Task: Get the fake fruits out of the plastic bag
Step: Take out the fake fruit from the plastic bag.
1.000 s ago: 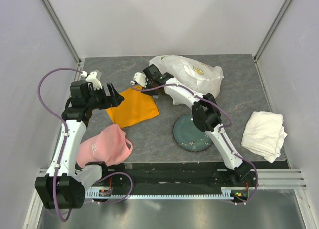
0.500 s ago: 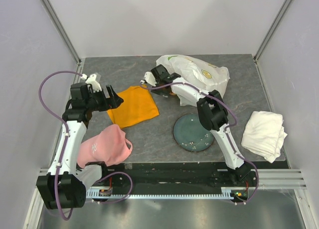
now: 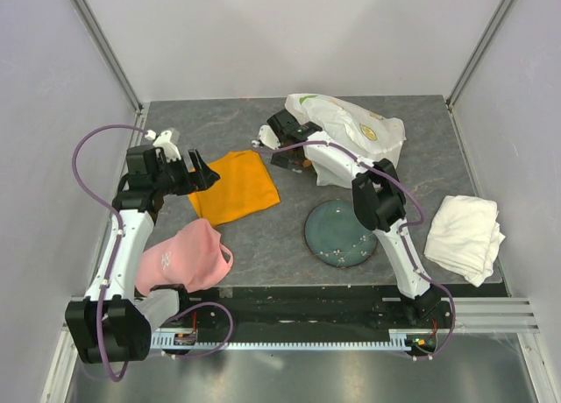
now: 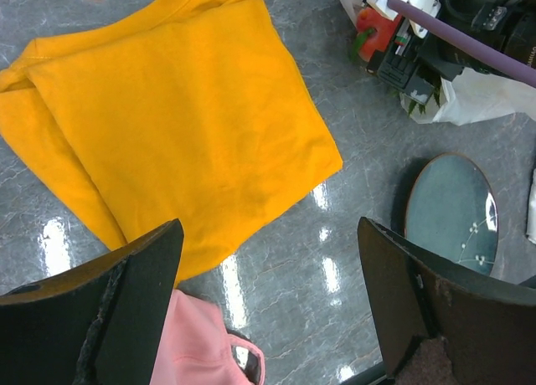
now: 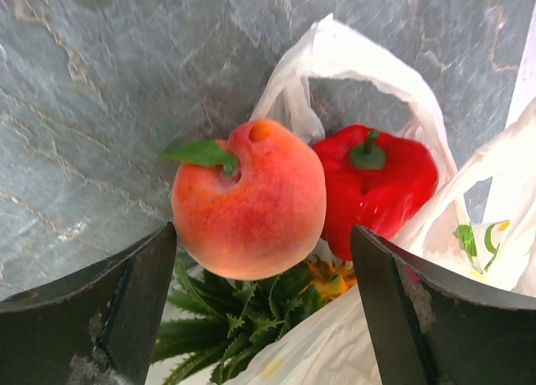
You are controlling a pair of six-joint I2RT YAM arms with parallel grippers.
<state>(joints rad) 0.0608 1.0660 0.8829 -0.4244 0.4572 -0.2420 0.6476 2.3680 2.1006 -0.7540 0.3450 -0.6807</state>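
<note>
The white plastic bag (image 3: pixel 355 131) lies crumpled at the back of the table, its mouth facing left. In the right wrist view a peach (image 5: pixel 251 201), a red pepper (image 5: pixel 377 188) and a pineapple's green crown (image 5: pixel 243 318) sit at the mouth, by a loop handle (image 5: pixel 360 59). My right gripper (image 3: pixel 289 158) is at that mouth. It stands open (image 5: pixel 261 234), the peach partly between its fingers, not clamped. My left gripper (image 3: pixel 197 171) hovers open (image 4: pixel 270 234) over the table, holding nothing. From there the peach (image 4: pixel 373 29) shows under the right gripper.
An orange cloth (image 3: pixel 235 186) lies between the arms, also under the left gripper (image 4: pixel 167 125). A pink cap (image 3: pixel 182 256) sits near the front left. A dark green plate (image 3: pixel 339 232) is at the front centre, and a folded white towel (image 3: pixel 465 236) at the right.
The right gripper has opened wider and shifted right along with the bag's mouth; the bag has moved a little to the right. The left arm has barely moved.
</note>
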